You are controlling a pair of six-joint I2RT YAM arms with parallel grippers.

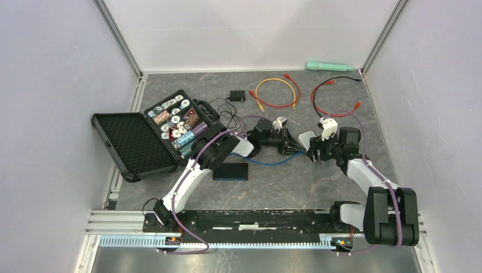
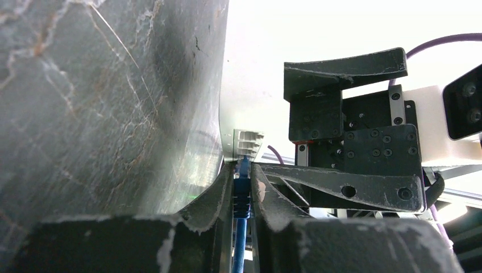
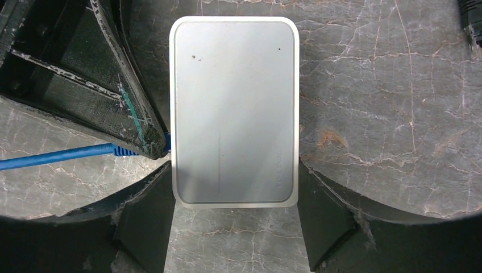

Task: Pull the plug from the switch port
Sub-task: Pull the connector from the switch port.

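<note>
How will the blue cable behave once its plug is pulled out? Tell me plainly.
Probably floppy: the blue cable lies in a slack curve on the table. Its plug looks stiff enough to grip, pinched in the left gripper. The switch looks smooth and light, so it may slide unless the right gripper, straddling it, holds firm.

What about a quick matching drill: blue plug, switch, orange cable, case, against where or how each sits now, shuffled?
Things
1. blue plug
2. switch
3. orange cable
4. case

Place or state
A. lying open on the left side
B. between the fingers of the right claw
C. looped near the far edge
D. pinched in the left claw

Pairs: 1-D, 2-B, 3-C, 4-A
</note>
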